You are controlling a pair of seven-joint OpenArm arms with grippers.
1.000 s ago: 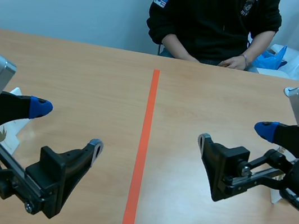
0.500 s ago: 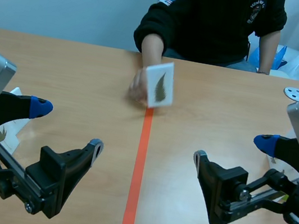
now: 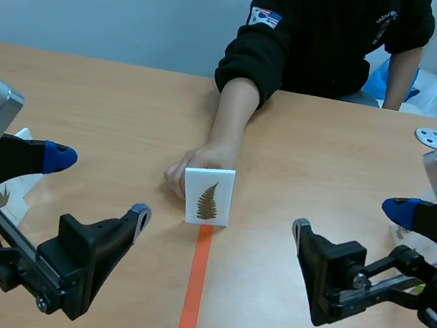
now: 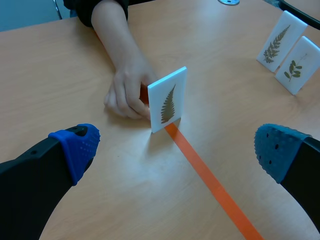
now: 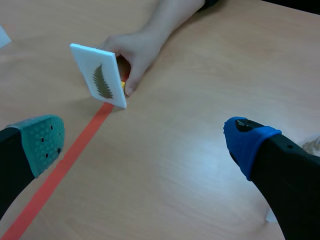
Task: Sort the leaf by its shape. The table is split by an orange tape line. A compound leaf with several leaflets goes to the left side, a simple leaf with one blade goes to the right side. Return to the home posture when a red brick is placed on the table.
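A person's hand [image 3: 187,169] holds a white card [image 3: 207,195] upright on the orange tape line [image 3: 193,293], mid-table. The card shows a brown fern-like leaf with many leaflets. My left gripper [image 3: 100,187] hangs open low at the left, well short of the card. My right gripper [image 3: 350,219] hangs open low at the right, also apart from it. In the left wrist view the card [image 4: 167,100] stands ahead of the open gripper [image 4: 175,150], with the hand [image 4: 127,92] behind it. The right wrist view has the card [image 5: 100,75] ahead and to the side of the open gripper [image 5: 146,142].
Two more white leaf cards [image 4: 280,42] [image 4: 299,65] stand on the right half of the table. Another leaf card [image 3: 7,195] lies behind my left arm. A grey disc [image 3: 432,137] sits at the far right. The person sits across the table.
The person's hand brought the fern card from the far side down to the tape line at mid-table and stood it there. My right gripper drifted slightly right; the left arm kept still.
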